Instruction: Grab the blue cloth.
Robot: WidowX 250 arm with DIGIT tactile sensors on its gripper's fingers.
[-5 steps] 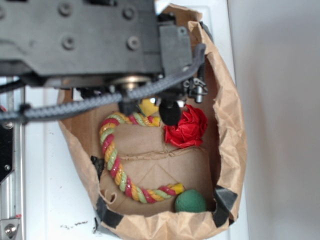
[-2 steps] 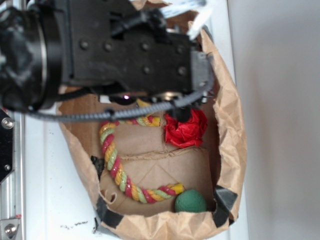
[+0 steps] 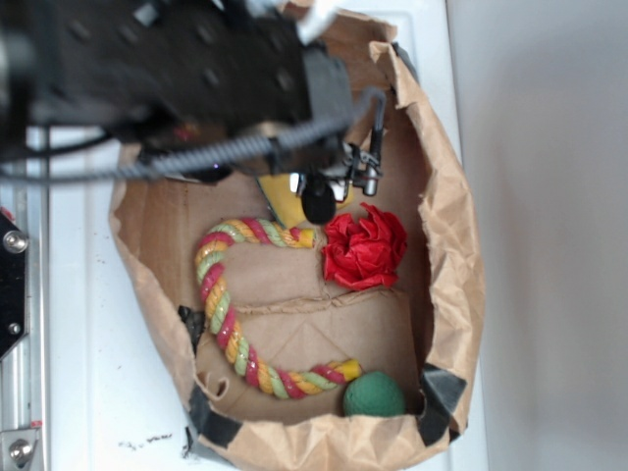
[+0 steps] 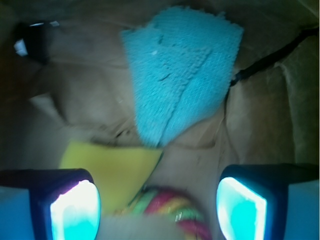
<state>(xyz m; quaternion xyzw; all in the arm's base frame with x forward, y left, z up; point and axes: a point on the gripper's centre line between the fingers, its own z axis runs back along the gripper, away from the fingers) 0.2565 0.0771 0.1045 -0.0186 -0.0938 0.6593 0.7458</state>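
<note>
Arm has swung back over the bag, fingers (image 4: 157,205) spread and empty, blue cloth (image 4: 180,75) now ahead, ungrasped.

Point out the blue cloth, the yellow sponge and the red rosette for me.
blue cloth (image 4: 180,80), wrist view, middle of the terry surface.
yellow sponge (image 4: 112,165), wrist view, flat top face.
red rosette (image 3: 365,247), exterior view, centre of its folds.
</note>
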